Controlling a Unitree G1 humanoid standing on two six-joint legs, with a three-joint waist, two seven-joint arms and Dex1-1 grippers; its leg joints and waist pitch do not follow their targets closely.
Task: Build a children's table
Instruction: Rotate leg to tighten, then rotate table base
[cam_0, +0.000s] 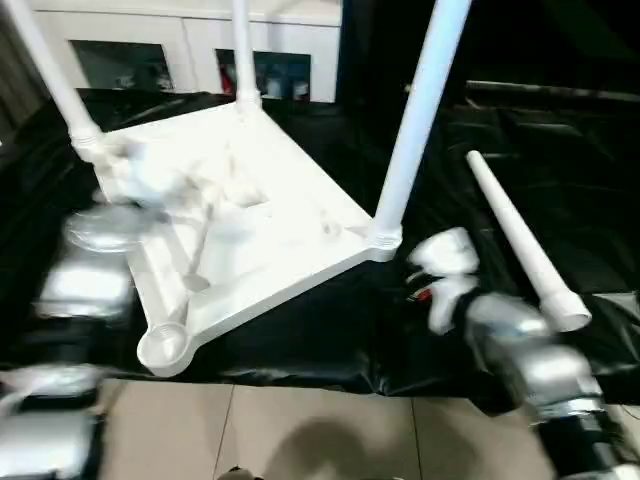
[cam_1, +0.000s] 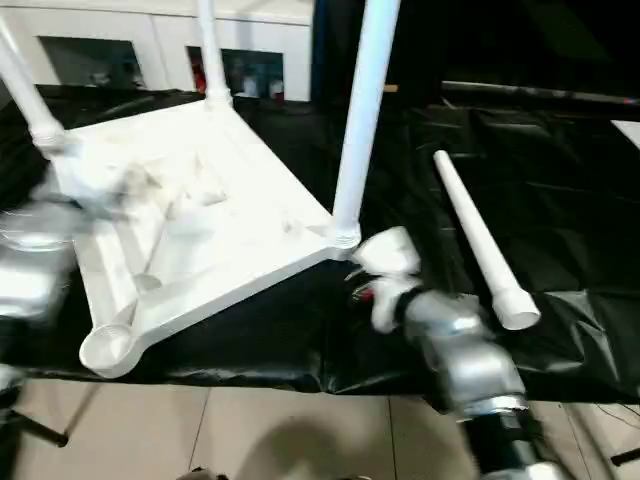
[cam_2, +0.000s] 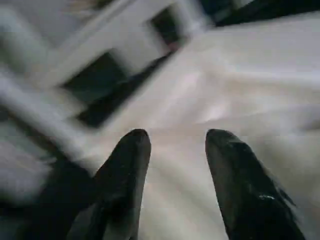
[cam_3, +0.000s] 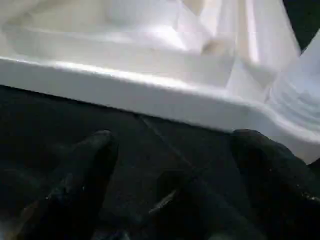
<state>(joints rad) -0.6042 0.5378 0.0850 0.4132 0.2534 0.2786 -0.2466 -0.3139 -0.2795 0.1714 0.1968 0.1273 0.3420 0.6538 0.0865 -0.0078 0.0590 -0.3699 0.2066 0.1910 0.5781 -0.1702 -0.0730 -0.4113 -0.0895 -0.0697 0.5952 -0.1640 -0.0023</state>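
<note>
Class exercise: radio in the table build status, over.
Both grippers open, empty. Tabletop upside down, three legs in. Fourth leg loose on black sheet.

loose leg (cam_0: 520, 245) right of upturned tabletop (cam_0: 250, 235)

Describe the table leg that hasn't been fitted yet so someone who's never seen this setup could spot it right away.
Start at the upturned white plastic tabletop lying on the black plastic sheet. To the robot's right of it, apart from it, lies a long white tubular leg, its flared end towards the robot. The other three legs stand upright in corner sockets; it alone lies flat.
</note>
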